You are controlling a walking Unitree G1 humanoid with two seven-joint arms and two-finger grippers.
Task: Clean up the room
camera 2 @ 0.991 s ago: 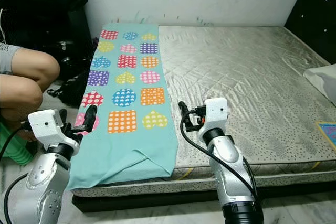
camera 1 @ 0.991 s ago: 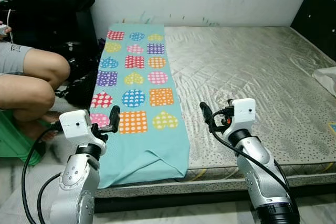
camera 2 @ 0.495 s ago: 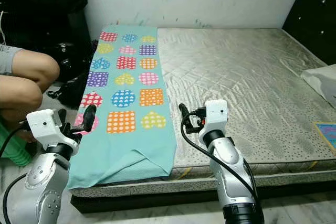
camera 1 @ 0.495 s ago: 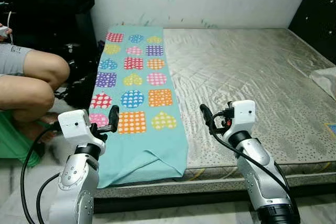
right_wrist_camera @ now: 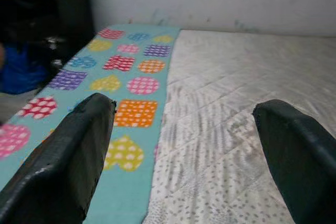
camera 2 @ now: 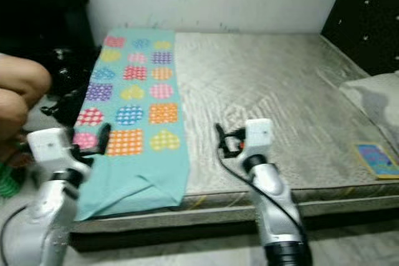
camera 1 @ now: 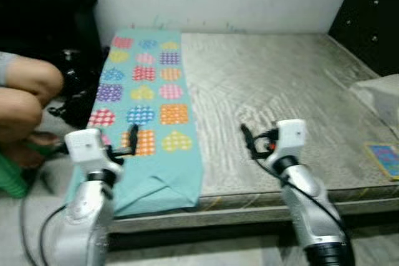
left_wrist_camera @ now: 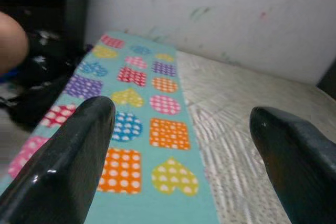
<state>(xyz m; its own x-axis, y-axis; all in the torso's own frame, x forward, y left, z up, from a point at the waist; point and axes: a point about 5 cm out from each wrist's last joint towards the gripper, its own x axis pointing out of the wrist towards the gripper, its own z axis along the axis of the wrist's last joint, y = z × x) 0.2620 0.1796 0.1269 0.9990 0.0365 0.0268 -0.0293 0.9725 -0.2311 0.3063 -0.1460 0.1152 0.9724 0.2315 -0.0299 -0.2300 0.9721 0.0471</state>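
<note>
Both claws spread, pinching nothing: left claw (camera 1: pixel 131 139) hovering over the near end of the teal cloth, right claw over the near edge of the bare grey quilted mattress (camera 1: pixel 268 91). Approach step, I'd guess. Target likely the thin teal cloth with dotted coloured hearts and squares (camera 1: pixel 146 98) lying along the left edge, near end rumpled. Next: closing on its near corners.

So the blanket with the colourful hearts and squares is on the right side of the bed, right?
Not quite. The blanket with the colourful hearts and squares lies along the left side of the bed, next to the person's knee. The left eye view shows this.
</note>
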